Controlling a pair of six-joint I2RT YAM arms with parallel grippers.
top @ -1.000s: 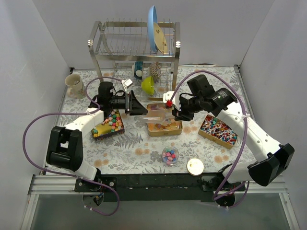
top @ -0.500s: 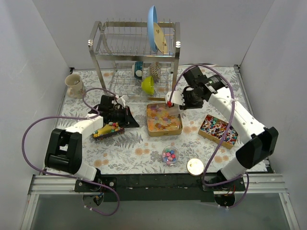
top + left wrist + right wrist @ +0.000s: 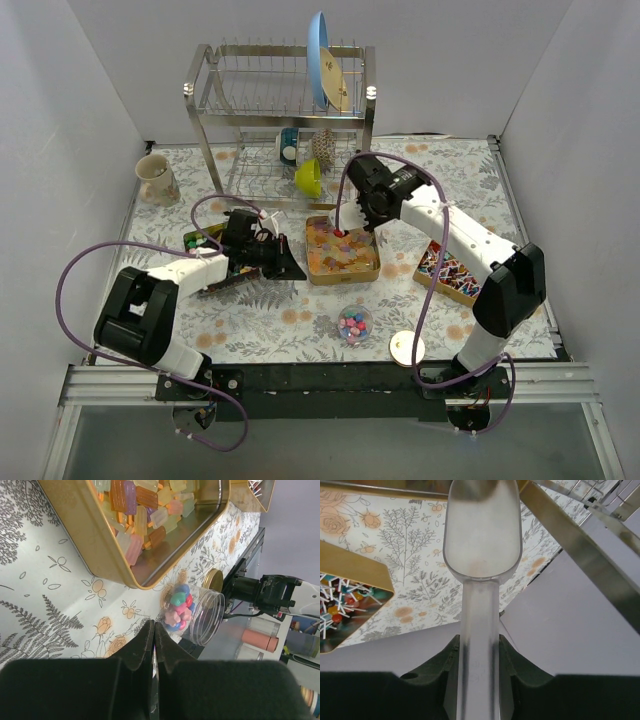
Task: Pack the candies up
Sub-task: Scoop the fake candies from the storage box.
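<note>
Over the gold tin point(image 3: 343, 277), the right claw point(image 3: 479, 652) has swung in, gripping an empty-looking scoop point(image 3: 481, 535). The left claw point(image 3: 154, 630), pinched closed and empty, has moved lower. The candies point(image 3: 145, 505) fill the tin, so scooping seems next.

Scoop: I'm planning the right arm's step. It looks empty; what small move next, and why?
Probably dip the scoop into the tin to load candies: the right gripper holds its handle, its bowl is empty, and its tip sits at the tin's rim.
</note>
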